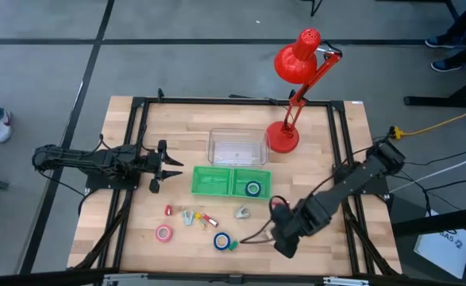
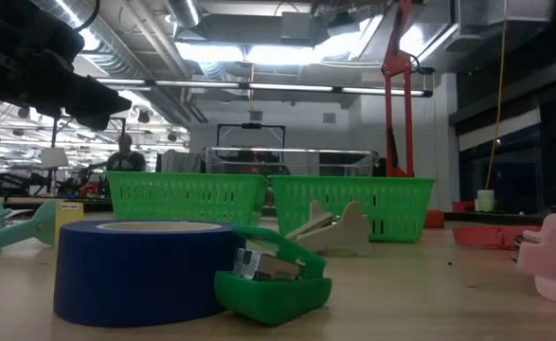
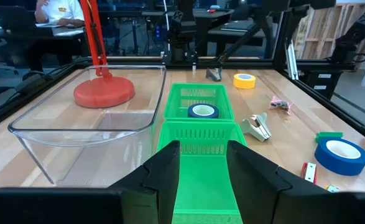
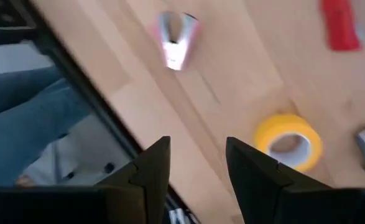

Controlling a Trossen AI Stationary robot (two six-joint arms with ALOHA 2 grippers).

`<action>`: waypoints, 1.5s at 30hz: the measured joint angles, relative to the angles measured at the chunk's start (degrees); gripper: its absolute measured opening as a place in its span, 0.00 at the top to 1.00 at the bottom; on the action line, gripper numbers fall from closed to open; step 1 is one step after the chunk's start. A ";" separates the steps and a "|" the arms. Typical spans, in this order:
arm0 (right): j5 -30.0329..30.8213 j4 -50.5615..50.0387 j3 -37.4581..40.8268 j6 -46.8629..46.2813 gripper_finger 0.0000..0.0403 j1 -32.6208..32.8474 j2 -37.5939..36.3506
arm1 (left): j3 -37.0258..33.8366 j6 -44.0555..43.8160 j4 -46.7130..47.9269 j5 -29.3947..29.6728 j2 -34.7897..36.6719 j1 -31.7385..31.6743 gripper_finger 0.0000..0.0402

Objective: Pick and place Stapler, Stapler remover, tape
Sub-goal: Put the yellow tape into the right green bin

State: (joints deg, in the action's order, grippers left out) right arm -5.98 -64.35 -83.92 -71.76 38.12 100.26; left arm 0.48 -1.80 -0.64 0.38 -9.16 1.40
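Near the middle of the bench I see two green baskets side by side; the right basket already holds one blue tape roll, while the left basket looks empty. A clear plastic bin behind them, beside the red lamp, also appears empty.

I judge the task to be at an early stage, with one roll placed and the rest left. Toward the front edge lie a pink tape roll, a larger blue tape roll touching a small green stapler, and a scatter of small coloured pieces that I read as staple removers and mini staplers, though I cannot tell them apart. A pale staple remover lies just in front of the right basket. In the right wrist view a yellow tape roll and a pink staple remover also rest on the wood.

My right gripper hovers near the front edge, fingers parted and holding nothing. My left gripper waits near the left edge, aimed at the baskets, fingers likewise spread and empty.
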 joint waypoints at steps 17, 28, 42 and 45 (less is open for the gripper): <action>-0.02 7.09 16.18 -16.16 0.61 5.01 0.01 | 0.00 0.00 -0.01 0.00 0.02 0.00 0.68; -0.86 16.69 27.02 -22.93 0.61 5.02 0.01 | 0.00 0.00 -0.02 0.00 0.02 0.01 0.68; -2.69 20.33 27.46 -22.27 0.91 4.81 0.01 | -0.01 0.00 -0.02 -0.01 0.02 0.00 0.68; -2.67 20.40 26.41 -21.61 0.91 4.46 0.01 | -0.01 0.00 -0.02 0.00 0.02 0.01 0.68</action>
State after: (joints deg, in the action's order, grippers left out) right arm -8.65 -43.94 -57.51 -93.36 42.58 100.27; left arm 0.47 -1.80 -0.67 0.38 -9.15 1.41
